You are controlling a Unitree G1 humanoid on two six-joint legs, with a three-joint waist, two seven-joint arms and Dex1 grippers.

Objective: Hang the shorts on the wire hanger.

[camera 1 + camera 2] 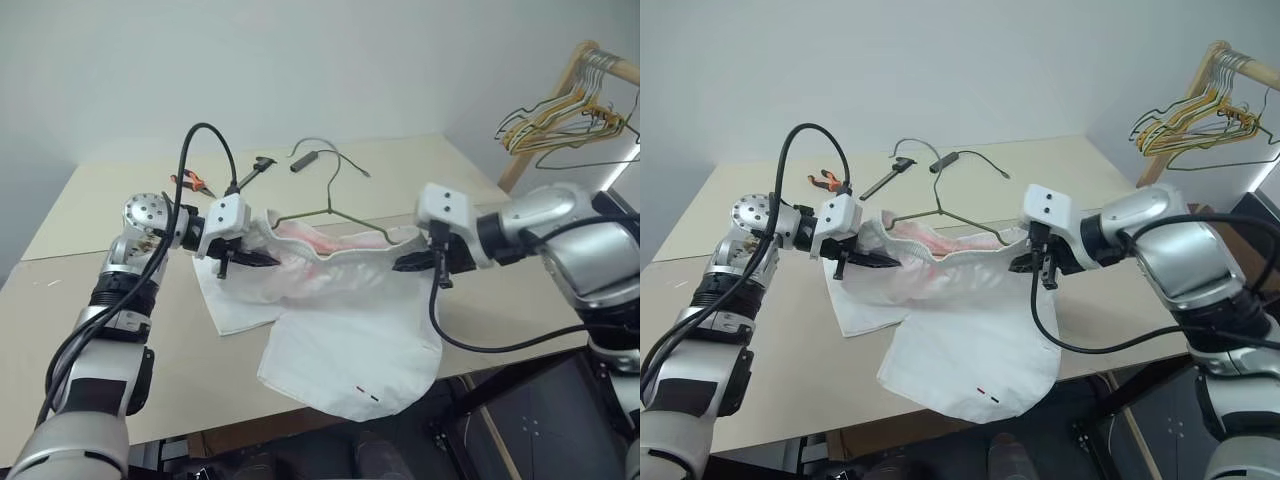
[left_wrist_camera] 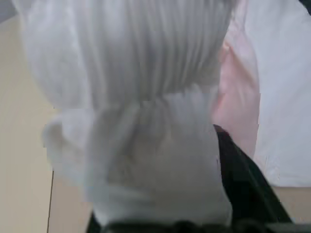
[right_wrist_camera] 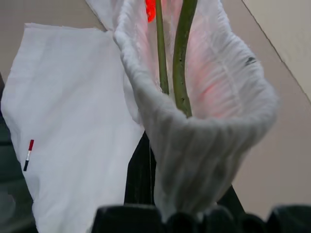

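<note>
White shorts [image 1: 340, 330], gathered waistband stretched open, pink smudge inside

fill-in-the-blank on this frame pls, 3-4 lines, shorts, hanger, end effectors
1. The wire hanger sits inside the waistband of the white ____.
2. The shorts hang partly over the table's front ____.
3. The right end effector is ____ on the waistband.
4. More hangers, yellow and green, hang on a wooden ____ to the robot's right.

Missing words: shorts; edge; shut; rack
</note>
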